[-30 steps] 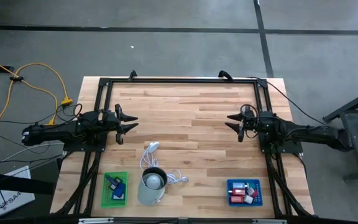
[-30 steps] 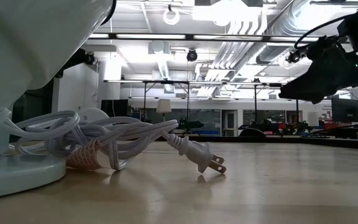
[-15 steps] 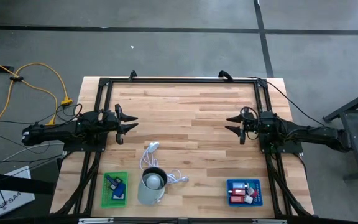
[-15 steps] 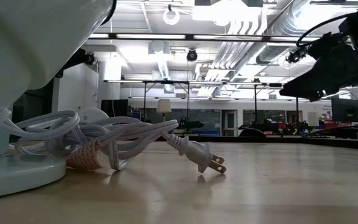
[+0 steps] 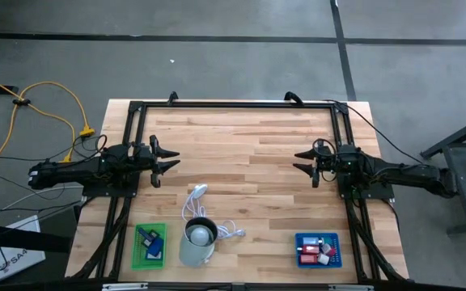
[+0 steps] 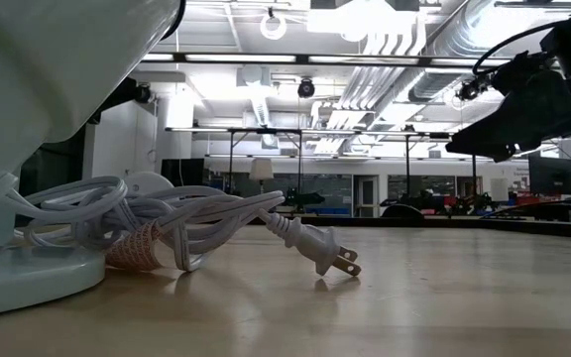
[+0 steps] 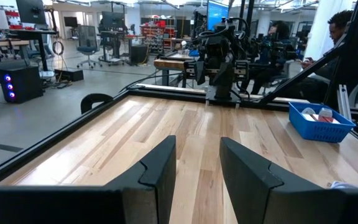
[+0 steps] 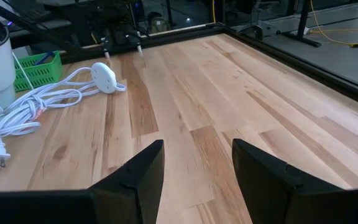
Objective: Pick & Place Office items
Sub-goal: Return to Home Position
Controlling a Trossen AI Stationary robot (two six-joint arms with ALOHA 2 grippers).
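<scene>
The left pincer (image 5: 171, 161) hovers over the left side of the table (image 5: 249, 137) and the right pincer (image 5: 298, 161) over the right side. They face each other, each with its fingers partly open and holding nothing. The office items lie in two baskets at the near edge: red, pink and white pieces (image 5: 317, 249) in the blue basket (image 5: 337, 242) at near right, and blue pieces (image 5: 150, 240) in the green basket (image 5: 138, 250) at near left, with a pale lamp (image 5: 199, 241) just right of the green basket and a white coiled cable (image 5: 194, 200) on the lamp's far side.
</scene>
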